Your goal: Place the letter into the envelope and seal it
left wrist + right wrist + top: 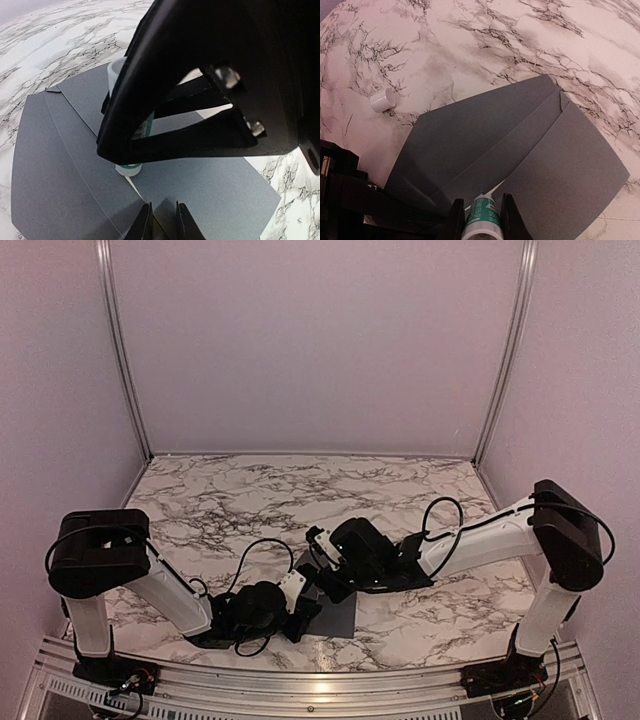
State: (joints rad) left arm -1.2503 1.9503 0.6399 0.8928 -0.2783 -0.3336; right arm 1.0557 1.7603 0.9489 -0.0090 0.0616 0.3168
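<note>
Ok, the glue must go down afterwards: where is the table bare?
The far half of the table is bare, up to the back wall. Crowded near the front middle: both jaws over the envelope, glue tube in the right ones, loose cap nearby.

Soft, even light fills the top view, with a mauve cast on the walls (320, 340). The marble bench (300, 490) reads bright, while the black arms (170, 590) lose surface detail. Shadows beneath them are faint and diffuse. A small glint sits on the metal rail (318, 706) at 6 o'clock.

In the left wrist view the right arm's black shell (200, 50) looms close to the lens as a near-silhouette. Two bolt heads (227, 76) flare white, and the shell shades the grey envelope (60, 165) below.

The right wrist view is bright and crisp, with marble veins bowing toward the edges. The tube (481, 220) at 6 o'clock is slightly soft.
</note>
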